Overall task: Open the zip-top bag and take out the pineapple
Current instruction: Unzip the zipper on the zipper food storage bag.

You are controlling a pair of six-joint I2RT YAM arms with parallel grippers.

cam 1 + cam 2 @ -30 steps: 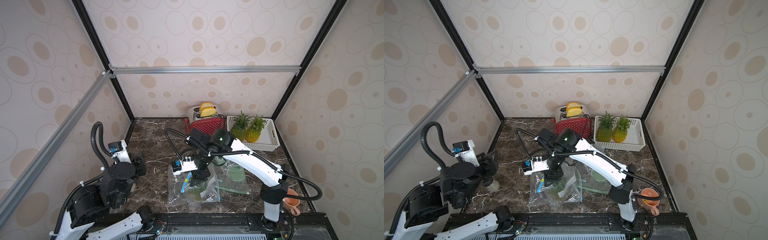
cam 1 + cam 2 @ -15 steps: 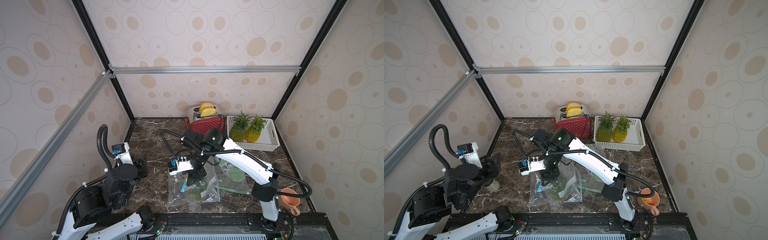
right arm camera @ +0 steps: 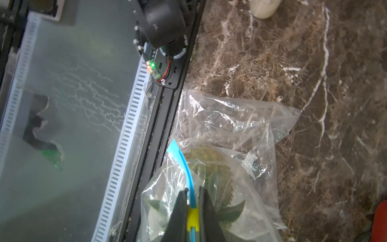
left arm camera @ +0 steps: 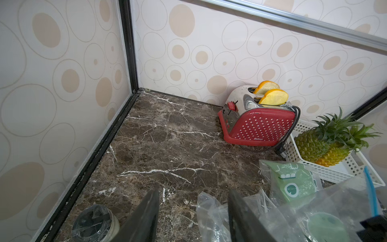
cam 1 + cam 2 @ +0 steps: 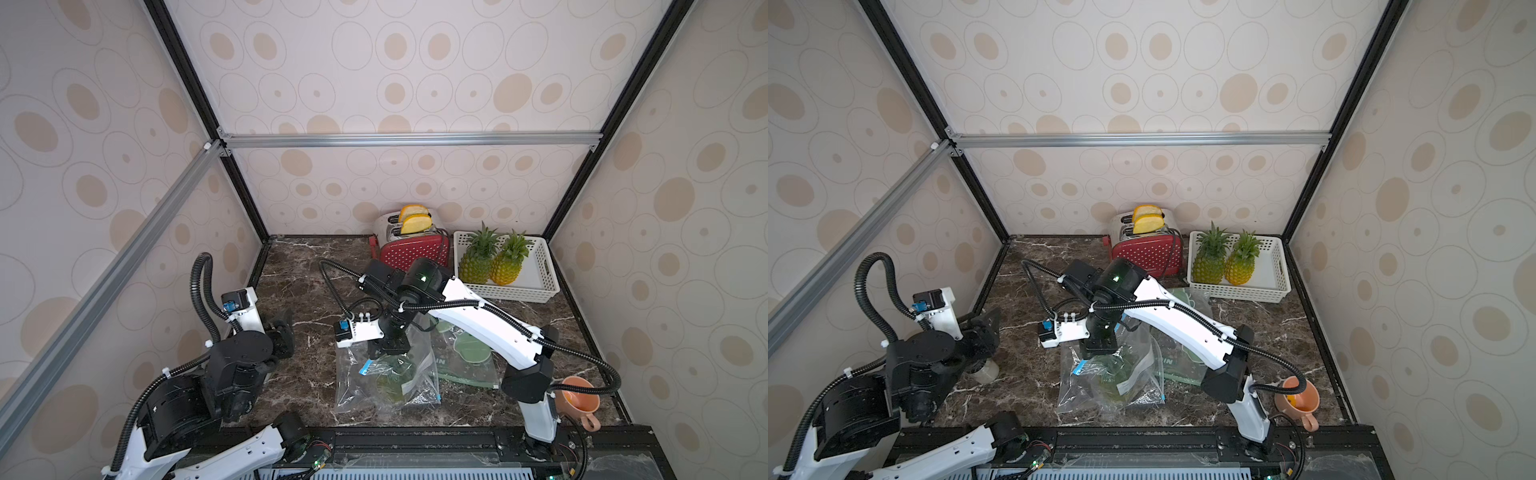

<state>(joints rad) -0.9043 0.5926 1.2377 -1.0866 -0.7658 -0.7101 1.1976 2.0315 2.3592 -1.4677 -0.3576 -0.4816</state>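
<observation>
A clear zip-top bag [image 5: 386, 374] [image 5: 1113, 376] lies near the table's front edge, with the greenish pineapple [image 3: 209, 159] showing dimly through it. My right gripper [image 3: 192, 191] [image 5: 387, 349] points down at the bag's far end. It is shut on the yellow slider [image 3: 192, 216] that rides the blue zip strip [image 3: 185, 167]. My left gripper [image 4: 192, 196] [image 5: 284, 330] hovers high at the table's left side. Its fingers [image 4: 146, 215] stand apart with only marble between them, and it is apart from the bag.
A red toaster [image 5: 411, 251] holding bread slices and a white basket [image 5: 540, 286] with two other pineapples stand at the back. More bags [image 5: 469, 353] with green contents lie right of the zip-top bag. An orange cup [image 5: 579, 401] sits front right, a small jar [image 5: 984, 370] by the left gripper.
The right gripper shifted a little to the left over the bag's top and closed from open onto the slider. The left arm shifted slightly, still open.
</observation>
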